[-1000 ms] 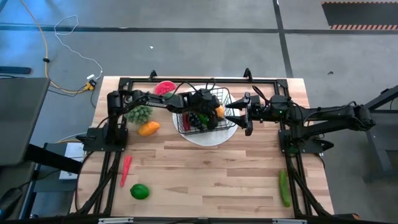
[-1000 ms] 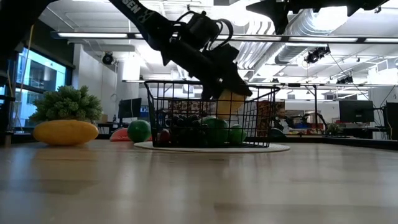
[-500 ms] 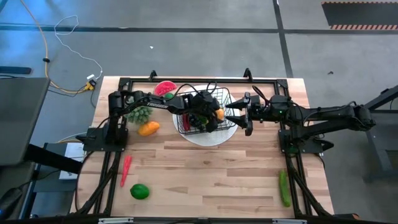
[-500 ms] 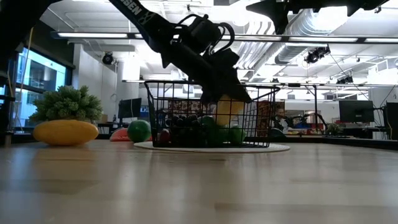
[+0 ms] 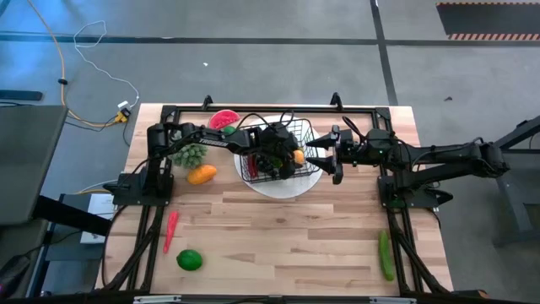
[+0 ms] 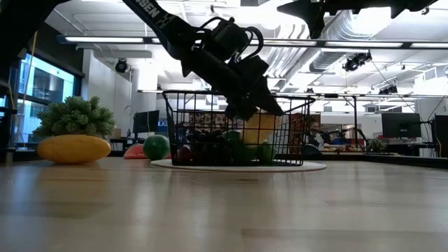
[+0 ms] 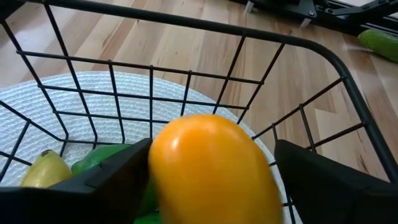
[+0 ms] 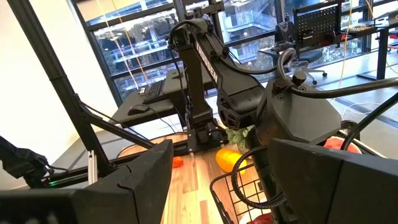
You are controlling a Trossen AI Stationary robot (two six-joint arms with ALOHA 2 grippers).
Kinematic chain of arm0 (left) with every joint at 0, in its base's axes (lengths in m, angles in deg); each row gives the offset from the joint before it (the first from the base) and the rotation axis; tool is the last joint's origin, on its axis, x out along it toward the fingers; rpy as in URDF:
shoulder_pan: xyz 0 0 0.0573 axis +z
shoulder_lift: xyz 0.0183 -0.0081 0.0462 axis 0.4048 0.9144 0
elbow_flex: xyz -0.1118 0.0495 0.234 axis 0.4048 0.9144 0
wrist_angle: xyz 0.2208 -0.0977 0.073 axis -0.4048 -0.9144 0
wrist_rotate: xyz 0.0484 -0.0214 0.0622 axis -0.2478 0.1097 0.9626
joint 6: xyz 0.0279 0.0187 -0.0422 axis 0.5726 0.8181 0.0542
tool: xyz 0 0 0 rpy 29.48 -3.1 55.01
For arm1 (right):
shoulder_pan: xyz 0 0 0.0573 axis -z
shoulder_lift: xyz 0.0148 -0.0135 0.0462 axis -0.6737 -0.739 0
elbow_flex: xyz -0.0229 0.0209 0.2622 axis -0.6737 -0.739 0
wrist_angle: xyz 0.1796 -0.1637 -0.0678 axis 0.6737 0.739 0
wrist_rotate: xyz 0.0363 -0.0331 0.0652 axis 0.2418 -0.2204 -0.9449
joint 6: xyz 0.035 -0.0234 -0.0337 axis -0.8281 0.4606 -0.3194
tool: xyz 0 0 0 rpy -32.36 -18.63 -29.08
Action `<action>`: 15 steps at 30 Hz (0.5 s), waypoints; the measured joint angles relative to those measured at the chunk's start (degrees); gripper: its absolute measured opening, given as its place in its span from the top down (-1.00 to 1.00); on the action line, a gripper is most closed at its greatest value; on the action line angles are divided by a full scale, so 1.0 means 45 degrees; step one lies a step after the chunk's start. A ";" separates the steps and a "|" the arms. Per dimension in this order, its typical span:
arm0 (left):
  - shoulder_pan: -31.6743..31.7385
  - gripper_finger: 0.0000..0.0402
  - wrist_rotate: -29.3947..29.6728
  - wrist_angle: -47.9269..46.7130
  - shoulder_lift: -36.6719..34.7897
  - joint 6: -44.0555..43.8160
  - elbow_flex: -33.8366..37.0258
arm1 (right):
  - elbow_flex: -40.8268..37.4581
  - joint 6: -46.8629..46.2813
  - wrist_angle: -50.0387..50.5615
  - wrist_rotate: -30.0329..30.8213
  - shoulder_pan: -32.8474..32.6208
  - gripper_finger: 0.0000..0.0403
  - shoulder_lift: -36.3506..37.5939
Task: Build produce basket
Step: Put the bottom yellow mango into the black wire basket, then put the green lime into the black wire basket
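Note:
The black wire basket [image 5: 253, 165] stands on a round white plate [image 5: 287, 186] at the table's far middle. My left gripper [image 7: 211, 155] reaches into it, slanting down, open. Its fingers stand on either side of an orange-yellow fruit [image 7: 211, 168] that lies on the produce inside. A banana [image 7: 42, 171], green fruit [image 7: 99, 158] and dark grapes [image 6: 206, 140] also lie in the basket. My right gripper [image 5: 319, 157] waits open and level in the air, just right of the basket. My left gripper's fingers flank the orange-yellow fruit's two sides, coming in over the basket's rim from the table's left and slanting down. One finger [image 7: 124, 174] lies right beside the fruit; I cannot tell whether it touches. The fruit sits in the basket on top of the other produce.
Outside the basket lie a watermelon slice [image 5: 224, 119], a green bunch [image 5: 191, 154], an orange-yellow fruit [image 5: 201, 175], a red pepper [image 5: 171, 230] and a lime [image 5: 190, 259] on the left. A cucumber [image 5: 386, 255] lies near the right front.
The orange-yellow fruit has sunk lower into the basket, still between my left gripper's fingers, which have opened wider. The left arm itself has stayed where it was.

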 joint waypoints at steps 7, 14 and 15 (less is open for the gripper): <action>0.0000 -0.77 -0.0027 0.0142 0.0000 -0.0323 0.0000 | 0.0000 0.0000 0.0000 0.0002 0.0003 -0.21 0.0000; 0.0162 -0.77 -0.0487 -0.0677 -0.0010 -0.0360 -0.0696 | 0.0000 0.0035 0.0000 0.0000 0.0001 -0.21 0.0000; 0.0193 -0.77 -0.0533 -0.1009 -0.0010 -0.0287 -0.0917 | 0.0000 0.0043 0.0000 0.0005 0.0000 -0.21 0.0000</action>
